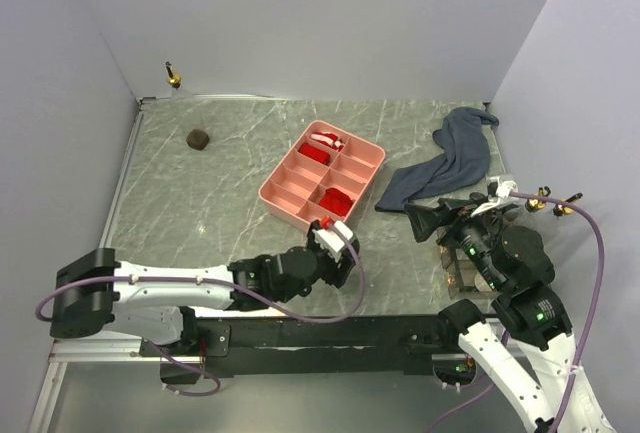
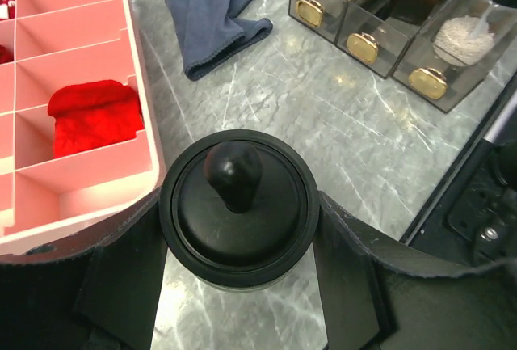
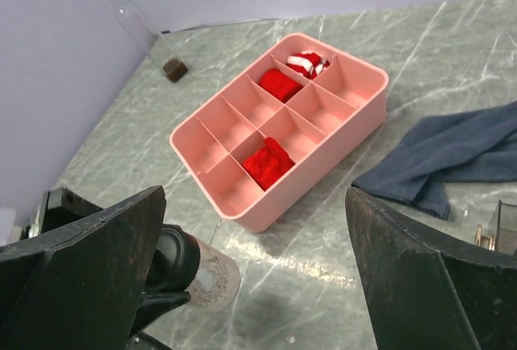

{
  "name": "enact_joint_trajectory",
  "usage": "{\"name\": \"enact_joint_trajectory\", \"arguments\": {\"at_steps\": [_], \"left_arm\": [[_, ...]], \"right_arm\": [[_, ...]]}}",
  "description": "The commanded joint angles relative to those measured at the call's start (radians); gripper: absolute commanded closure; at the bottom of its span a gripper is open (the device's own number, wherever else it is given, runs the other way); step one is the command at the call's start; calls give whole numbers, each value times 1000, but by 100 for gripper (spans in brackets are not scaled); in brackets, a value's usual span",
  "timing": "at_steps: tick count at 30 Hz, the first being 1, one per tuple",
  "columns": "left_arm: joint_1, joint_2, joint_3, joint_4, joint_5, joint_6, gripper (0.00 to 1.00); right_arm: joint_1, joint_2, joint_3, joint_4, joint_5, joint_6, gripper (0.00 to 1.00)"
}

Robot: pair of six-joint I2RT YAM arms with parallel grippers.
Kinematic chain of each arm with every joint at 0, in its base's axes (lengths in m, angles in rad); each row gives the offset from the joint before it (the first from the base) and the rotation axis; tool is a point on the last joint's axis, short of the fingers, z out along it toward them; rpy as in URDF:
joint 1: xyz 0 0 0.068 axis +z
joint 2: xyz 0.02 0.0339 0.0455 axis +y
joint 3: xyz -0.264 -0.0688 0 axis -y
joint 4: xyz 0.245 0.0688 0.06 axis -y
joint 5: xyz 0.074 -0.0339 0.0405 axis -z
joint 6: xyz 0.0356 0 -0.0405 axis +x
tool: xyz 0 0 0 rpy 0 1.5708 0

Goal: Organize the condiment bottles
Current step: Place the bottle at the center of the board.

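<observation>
Left hand (image 2: 238,263) clamped on black-lidded jar (image 2: 234,204), just beside pink tray (image 2: 74,214). Right hand (image 3: 266,273) spread wide, empty. Risk: jar knocked against tray wall if swung low.

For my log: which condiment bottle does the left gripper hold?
The jar with the black knobbed lid, clamped by the left gripper. The gold-spouted bottle with brown contents stands far off.

Lab test cell, plain walls (image 1: 330,23), marble tabletop (image 1: 200,203)
</observation>
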State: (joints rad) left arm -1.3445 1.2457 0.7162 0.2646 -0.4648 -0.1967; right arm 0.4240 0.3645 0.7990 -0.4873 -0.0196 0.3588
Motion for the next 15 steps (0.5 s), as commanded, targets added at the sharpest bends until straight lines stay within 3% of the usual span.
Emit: {"name": "enact_joint_trajectory", "arguments": {"at_steps": [1,9,15], "left_arm": [[-73,56,-35,325,-149,42,91],[-99,256,-55,499,-169,66,78],[-100,333,-34,495,-166,42,47]], "right_arm": [[1,19,3,-5,1,-1,0],[1,60,-9,-19,4,31,0],[2,97,14,-102,52,58,0]]}}
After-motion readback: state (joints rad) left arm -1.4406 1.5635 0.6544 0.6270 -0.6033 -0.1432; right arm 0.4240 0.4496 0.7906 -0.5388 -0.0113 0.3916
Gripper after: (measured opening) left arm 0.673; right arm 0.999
